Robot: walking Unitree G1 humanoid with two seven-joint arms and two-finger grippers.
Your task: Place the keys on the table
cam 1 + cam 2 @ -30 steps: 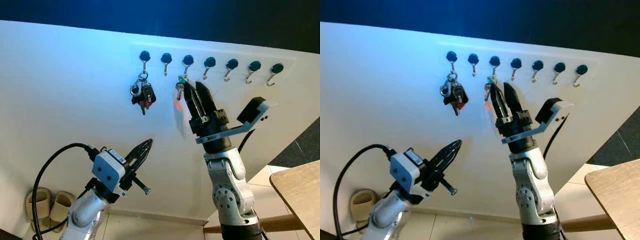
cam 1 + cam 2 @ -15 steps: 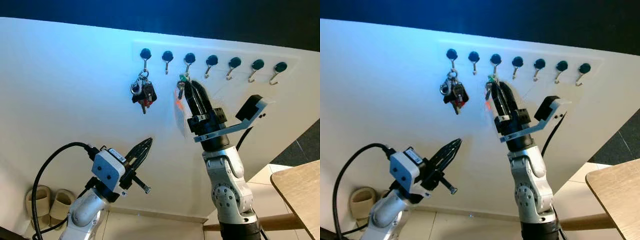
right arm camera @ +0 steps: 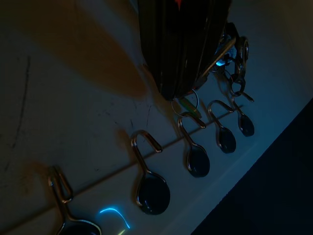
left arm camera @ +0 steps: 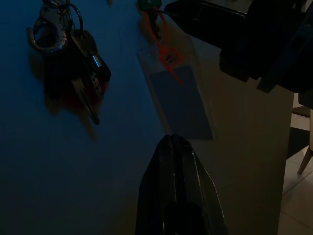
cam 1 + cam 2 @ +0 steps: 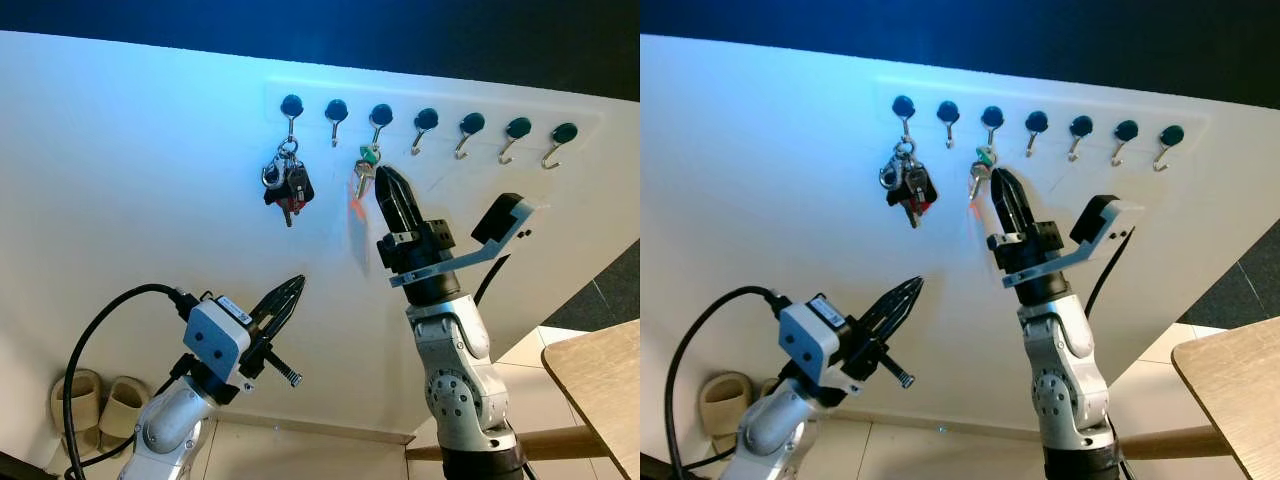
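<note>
Right gripper [image 5: 385,180] raised against the white wall, fingers pressed together beside the keys [image 5: 364,172] with the green tag, which hang from the third hook [image 5: 380,118] of the hook rail; orange tag and clear card sleeve [image 4: 182,100] dangle below; second key bunch [image 5: 285,185] on first hook; left gripper [image 5: 291,292] low, fingers closed, empty; wooden table [image 5: 600,385] at right

Matt white wall [image 5: 150,170], shiny metal hooks [image 5: 460,148], glossy black plastic pincer [image 5: 388,190], pale wooden table [image 5: 600,375].
</note>
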